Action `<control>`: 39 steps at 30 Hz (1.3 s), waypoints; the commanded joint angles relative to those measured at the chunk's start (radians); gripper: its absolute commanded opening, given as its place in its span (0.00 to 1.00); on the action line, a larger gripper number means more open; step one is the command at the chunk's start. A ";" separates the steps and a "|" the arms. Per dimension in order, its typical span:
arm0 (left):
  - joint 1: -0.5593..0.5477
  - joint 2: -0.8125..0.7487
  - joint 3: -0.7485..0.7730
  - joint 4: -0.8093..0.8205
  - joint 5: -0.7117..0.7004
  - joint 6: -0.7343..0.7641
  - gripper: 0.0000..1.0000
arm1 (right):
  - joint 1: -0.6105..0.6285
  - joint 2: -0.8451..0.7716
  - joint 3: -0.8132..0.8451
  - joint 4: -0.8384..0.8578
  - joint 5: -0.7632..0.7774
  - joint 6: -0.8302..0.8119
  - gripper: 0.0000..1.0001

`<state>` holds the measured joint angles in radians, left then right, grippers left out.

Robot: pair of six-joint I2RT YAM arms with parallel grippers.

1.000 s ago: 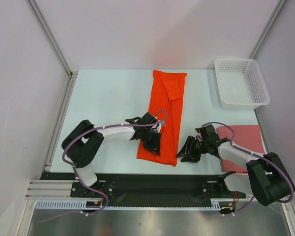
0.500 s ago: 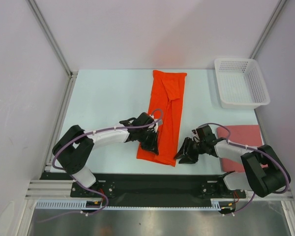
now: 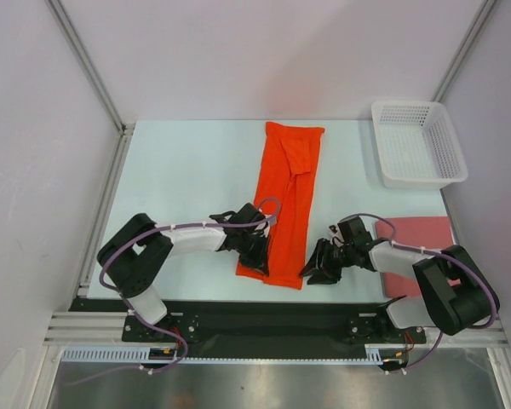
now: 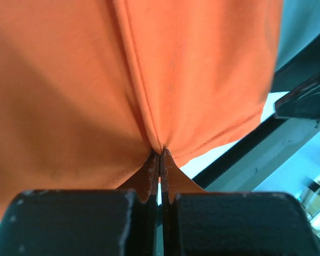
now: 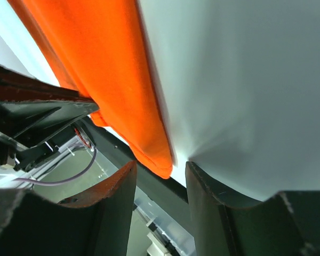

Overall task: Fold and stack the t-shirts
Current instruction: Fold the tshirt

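The bright orange t-shirt (image 3: 288,200) lies folded into a long strip running from the back of the table toward the near edge. My left gripper (image 3: 257,252) is at the middle of the strip's near end and shut on a pinch of the orange cloth (image 4: 96,80), which bunches at its tips (image 4: 160,152). My right gripper (image 3: 313,271) stands open at the strip's near right corner. That orange corner (image 5: 159,160) sits just ahead of the gap between its fingers (image 5: 160,172). The brick-red t-shirt (image 3: 426,234) lies flat at the right, partly under the right arm.
A white lattice basket (image 3: 419,175) stands at the back right corner. The table's dark near edge (image 3: 264,302) runs just below both grippers. Pale walls with metal rails close in the left and right sides.
My left gripper has shut on the middle of the orange shirt's near end and slid a little toward the near edge. The right gripper edged closer to the shirt's near right corner, still open.
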<state>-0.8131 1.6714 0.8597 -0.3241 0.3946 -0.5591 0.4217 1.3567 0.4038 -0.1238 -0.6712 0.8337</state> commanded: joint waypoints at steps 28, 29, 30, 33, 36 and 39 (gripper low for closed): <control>0.227 -0.195 -0.011 -0.214 -0.105 0.220 0.54 | 0.066 0.079 0.026 -0.042 0.133 0.013 0.00; 0.226 -0.184 -0.017 -0.207 -0.108 0.219 0.54 | 0.063 0.076 0.024 -0.046 0.131 0.010 0.00; 0.226 -0.173 -0.027 -0.198 -0.114 0.211 0.54 | 0.060 0.071 0.023 -0.054 0.133 0.004 0.00; 0.226 -0.144 -0.060 -0.153 -0.099 0.203 0.55 | 0.042 0.052 0.007 -0.062 0.121 -0.004 0.00; 0.227 -0.107 -0.073 -0.127 -0.063 0.196 0.54 | 0.023 0.030 -0.010 -0.063 0.113 -0.005 0.00; 0.227 -0.066 -0.083 -0.105 -0.045 0.189 0.53 | 0.006 0.006 -0.025 -0.066 0.107 -0.008 0.00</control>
<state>-0.5819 1.5532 0.7967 -0.4728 0.3328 -0.3836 0.4438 1.3865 0.4034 -0.1432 -0.6197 0.8574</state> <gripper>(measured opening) 0.528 0.020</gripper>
